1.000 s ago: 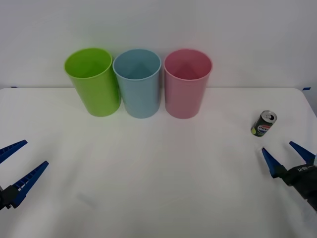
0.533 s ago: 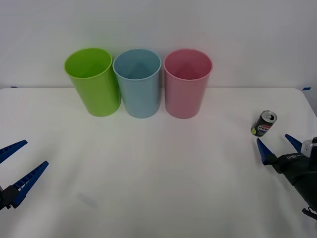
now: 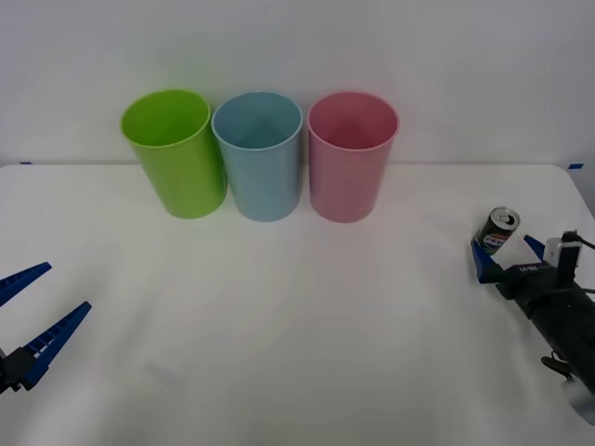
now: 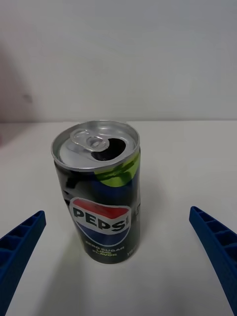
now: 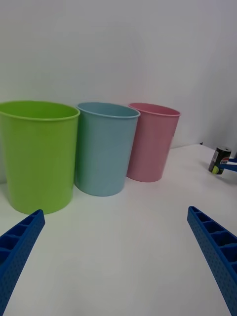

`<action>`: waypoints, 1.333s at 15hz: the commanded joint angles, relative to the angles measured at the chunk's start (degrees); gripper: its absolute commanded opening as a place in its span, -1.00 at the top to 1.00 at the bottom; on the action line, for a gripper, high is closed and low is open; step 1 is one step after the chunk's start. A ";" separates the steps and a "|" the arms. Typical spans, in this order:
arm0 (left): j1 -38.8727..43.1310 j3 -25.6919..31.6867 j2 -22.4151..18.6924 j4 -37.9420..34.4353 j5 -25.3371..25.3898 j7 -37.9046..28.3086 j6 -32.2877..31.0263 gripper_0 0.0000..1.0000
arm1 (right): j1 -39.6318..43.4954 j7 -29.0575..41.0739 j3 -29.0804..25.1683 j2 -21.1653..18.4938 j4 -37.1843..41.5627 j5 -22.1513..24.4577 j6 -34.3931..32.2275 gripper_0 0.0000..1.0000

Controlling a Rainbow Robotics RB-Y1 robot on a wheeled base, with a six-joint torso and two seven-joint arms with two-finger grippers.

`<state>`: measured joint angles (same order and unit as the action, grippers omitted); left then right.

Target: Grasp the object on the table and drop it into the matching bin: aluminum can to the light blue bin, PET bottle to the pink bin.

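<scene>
Closing the distance to the aluminum can is the step being carried out: over the last second the right gripper is being advanced across the table from a position well short of the can to one where its blue fingers are being brought to either side of the can's base. The fingers are being held spread apart; in the right wrist view the can is being framed between them, with white table visible in the gap on each side, so no contact is being made yet. The can is being left upright near the table's right edge, unmoved from where it stood a second ago, with its silver top and opened tab facing up.

By this reading, the approach is nearly finished and a grasp is being prepared; a little more advance is probably being called for before the fingers are closed.

The light blue bin, the can's destination, is being kept at the far side between the lime green bin and the pink bin. The left gripper is being held parked and spread at the near left, unchanged.
</scene>
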<state>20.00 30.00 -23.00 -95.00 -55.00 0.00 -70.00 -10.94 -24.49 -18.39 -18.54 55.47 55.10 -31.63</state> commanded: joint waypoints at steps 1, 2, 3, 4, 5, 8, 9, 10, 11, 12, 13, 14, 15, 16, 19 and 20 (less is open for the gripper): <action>0.00 0.00 0.00 0.00 0.00 0.00 0.00 -1.00 | -3.48 -0.73 -0.15 0.00 -4.15 0.01 0.25 -1.00; 0.00 0.00 0.00 0.00 0.00 0.00 0.00 -1.00 | -4.53 -1.08 -0.24 0.00 -5.38 0.01 0.25 -1.00; 0.00 0.00 0.00 0.00 0.00 0.00 0.00 -1.00 | -5.41 -1.35 -0.24 0.00 -6.08 0.01 0.87 -1.00; 0.00 0.00 0.00 0.00 0.00 0.00 0.00 -1.00 | -5.76 -1.52 -0.15 0.17 -6.08 0.01 1.83 -1.00; 0.00 0.00 0.00 0.00 0.00 0.00 0.00 -1.00 | -6.12 -1.61 -0.06 0.17 -6.08 0.01 2.45 -1.00; 0.00 0.00 0.00 0.00 0.00 0.00 0.00 -1.00 | -6.99 -2.05 0.29 0.79 -6.08 -0.08 3.77 -1.00; 0.00 0.00 0.00 0.00 0.00 0.00 0.00 -1.00 | -7.08 -2.23 0.29 1.05 -6.08 -0.08 3.94 -1.00; 0.00 0.00 0.00 0.00 0.00 0.00 0.00 -1.00 | -7.08 -2.31 0.38 1.05 -6.08 -0.08 3.85 -1.00; 0.00 0.00 0.00 0.00 0.00 0.00 0.00 -1.00 | -7.08 -2.49 0.38 1.05 -5.99 -0.08 3.77 -1.00; 0.00 0.00 0.00 0.00 0.00 0.00 0.00 -1.00 | -7.08 -2.58 0.46 1.05 -6.08 -0.08 3.77 -1.00; 0.00 0.00 0.00 0.00 0.00 0.00 0.00 -1.00 | -7.08 -2.84 0.46 1.05 -5.99 -0.08 3.77 -0.88; 0.00 0.00 0.00 0.00 0.00 0.00 0.00 -1.00 | -6.99 -2.84 0.46 1.05 -6.08 -0.17 3.68 0.62; 0.00 0.00 0.00 0.00 0.00 0.00 0.00 -1.00 | -7.08 -3.02 0.46 1.05 -6.08 -0.26 3.68 1.00; 0.00 0.00 0.00 0.00 0.00 0.00 0.00 -1.00 | -7.08 -3.10 0.46 1.05 -6.08 -0.17 3.59 1.00; 0.00 0.00 0.00 0.00 0.00 0.00 0.00 -1.00 | -6.99 -3.37 0.46 1.05 -6.08 -0.26 3.50 1.00; 0.00 0.00 0.00 0.00 0.00 0.00 0.00 -1.00 | -6.99 -3.37 0.46 1.05 -5.99 -0.26 3.50 1.00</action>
<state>20.00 30.00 -23.00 -95.00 -55.00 0.00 -70.00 -17.95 -27.86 -17.93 -17.49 49.40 54.86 -28.09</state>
